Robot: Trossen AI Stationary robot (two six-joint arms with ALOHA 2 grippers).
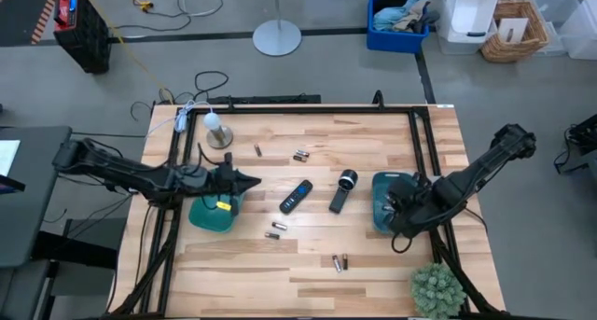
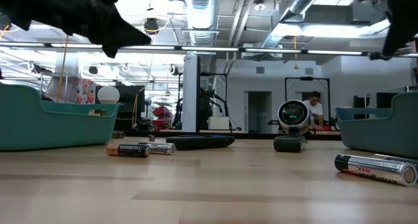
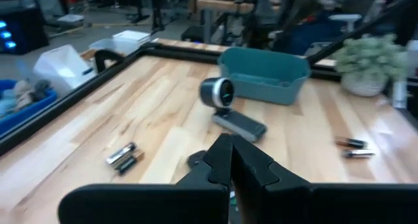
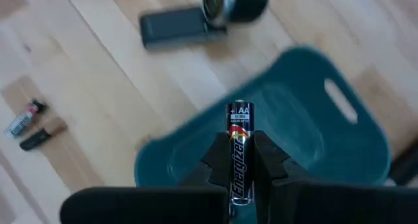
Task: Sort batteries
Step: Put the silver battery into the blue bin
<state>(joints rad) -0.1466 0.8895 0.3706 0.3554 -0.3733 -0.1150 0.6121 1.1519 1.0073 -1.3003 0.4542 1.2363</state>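
Two dark arms work over a wooden table (image 1: 308,264) seen from above: the left gripper (image 1: 250,182) hangs just past the left teal tray (image 1: 210,217) near the table's left edge, its fingers pressed together on nothing, while the right gripper (image 1: 403,204) sits over the right teal tray (image 1: 381,208) near the right edge. Batteries lie scattered between them: a single cell (image 1: 257,150) and a pair (image 1: 300,156) toward the far edge, another pair (image 1: 276,229) mid-table, and a pair (image 1: 340,261) toward the near edge, with a remote (image 1: 296,196) and a flashlight (image 1: 343,190) at the centre. At tabletop level, a copper-topped battery (image 2: 128,150) rests touching a silvery one (image 2: 160,148), and a silver cell (image 2: 375,169) lies near the right tray (image 2: 379,132); a person shows in the room behind. From the left wrist, the closed fingertips (image 3: 230,160) point toward the flashlight (image 3: 225,103) and the far tray (image 3: 264,75), with battery pairs on either side (image 3: 123,157) (image 3: 351,147). From the right wrist, the gripper (image 4: 240,160) is clamped on an AA battery (image 4: 239,149), held upright over the tray (image 4: 294,119); two loose cells (image 4: 29,125) lie on the wood beyond.
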